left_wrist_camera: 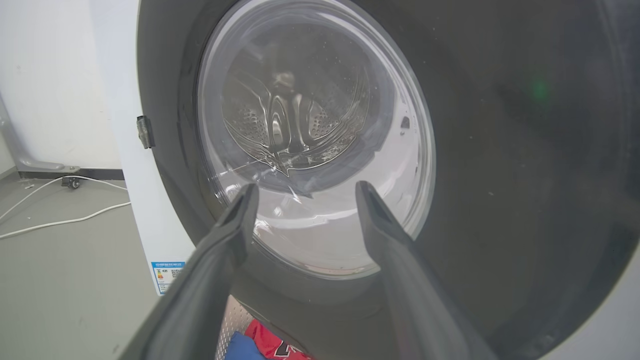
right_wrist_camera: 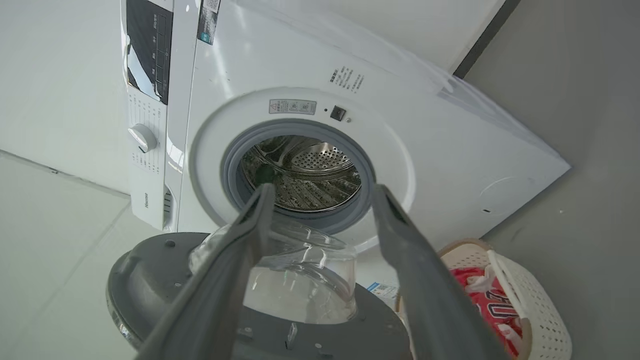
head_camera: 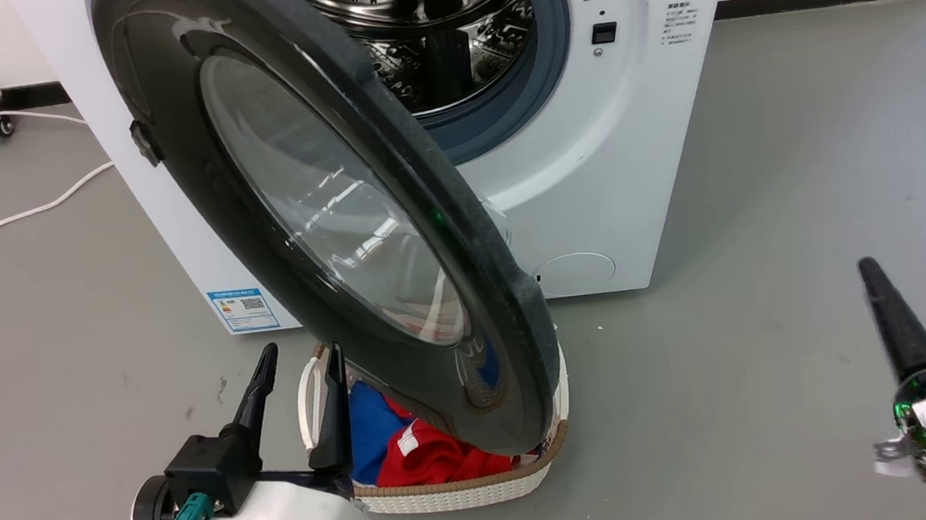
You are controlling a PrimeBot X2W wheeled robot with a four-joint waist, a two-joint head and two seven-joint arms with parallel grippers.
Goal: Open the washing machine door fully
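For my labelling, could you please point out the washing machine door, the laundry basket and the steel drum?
washing machine door [head_camera: 331, 213], head view, on its glass centre.
laundry basket [head_camera: 460, 494], head view, on its white front wall.
steel drum [right_wrist_camera: 310, 172], right wrist view, on its perforated inside.

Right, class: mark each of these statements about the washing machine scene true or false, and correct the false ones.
1. The door is shut against the machine. False: it stands swung out, leaving the drum exposed.
2. The left gripper is open, its fingers pointing at the door's outer face. True.
3. The right gripper is clamped on the door's rim. False: it is open, holds nothing and sits well clear of the door.
4. A basket with red and blue cloth sits on the floor in front of the machine. True.
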